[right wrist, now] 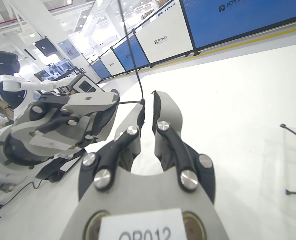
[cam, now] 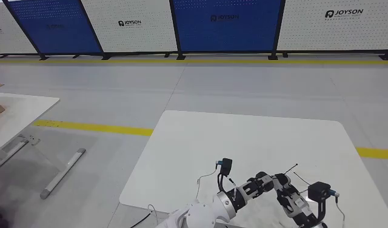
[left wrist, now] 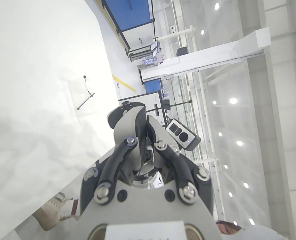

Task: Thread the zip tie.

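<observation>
A black zip tie (right wrist: pixel 128 41) is held up above the white table (cam: pixel 242 137). Its head (right wrist: pixel 143 101) has the strap through it, and the long strap rises away from the table. A short stretch runs sideways from the head into my left gripper (right wrist: pixel 114 104), which is shut on it. In the left wrist view the left gripper (left wrist: pixel 144 123) has its pads pressed together. My right gripper (right wrist: pixel 149 106) is open by a narrow gap, with the tie's head just beyond one fingertip (right wrist: pixel 139 112). Both grippers (cam: pixel 276 182) meet near the table's front edge.
Spare zip ties (right wrist: pixel 294 132) lie on a clear sheet on the table, and I see the spare zip ties (left wrist: pixel 86 93) from the left wrist too. Blue and white fence panels (cam: pixel 224 19) stand across the floor. The far half of the table is bare.
</observation>
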Tool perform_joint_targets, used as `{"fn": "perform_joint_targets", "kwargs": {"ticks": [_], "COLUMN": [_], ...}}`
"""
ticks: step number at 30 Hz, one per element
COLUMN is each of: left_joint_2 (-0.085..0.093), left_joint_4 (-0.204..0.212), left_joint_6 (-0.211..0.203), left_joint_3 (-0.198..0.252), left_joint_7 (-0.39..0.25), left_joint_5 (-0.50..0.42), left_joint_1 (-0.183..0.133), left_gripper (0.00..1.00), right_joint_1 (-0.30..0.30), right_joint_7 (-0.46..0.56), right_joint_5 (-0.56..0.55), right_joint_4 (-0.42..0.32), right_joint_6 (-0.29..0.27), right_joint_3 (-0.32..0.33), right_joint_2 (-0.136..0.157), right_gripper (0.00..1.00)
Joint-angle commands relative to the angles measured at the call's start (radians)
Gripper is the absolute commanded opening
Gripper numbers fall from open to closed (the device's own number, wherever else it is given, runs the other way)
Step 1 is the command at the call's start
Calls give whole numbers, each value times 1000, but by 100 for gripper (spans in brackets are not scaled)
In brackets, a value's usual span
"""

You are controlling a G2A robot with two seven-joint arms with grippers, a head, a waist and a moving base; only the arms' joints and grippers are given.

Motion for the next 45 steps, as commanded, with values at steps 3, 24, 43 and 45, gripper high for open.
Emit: {"fn": "perform_joint_targets", "kwargs": {"ticks": [3, 24, 43, 45], "left_joint_2": [0, 1, 0, 0], "left_joint_4": [2, -9, -6, -8], "left_joint_6": [1, -18, -60, -66], "left_joint_3": [1, 2, 5, 6], "left_joint_7": [0, -5, -1, 0], "left_joint_5": [0, 11, 15, 14], "left_joint_1": [-1, 6, 1, 1], "left_gripper": [0, 0, 0, 0], "right_joint_1": [1, 1, 5, 6], "right_joint_7": [1, 11, 51, 54], "right_joint_5": [-2, -13, -49, -55], "right_joint_4": [-1, -3, -3, -2], "right_joint_6": [0, 2, 0, 0], "right_joint_3": [0, -4, -21, -23], "right_joint_2": [1, -3, 1, 3], "right_gripper": [16, 0, 0, 0]}}
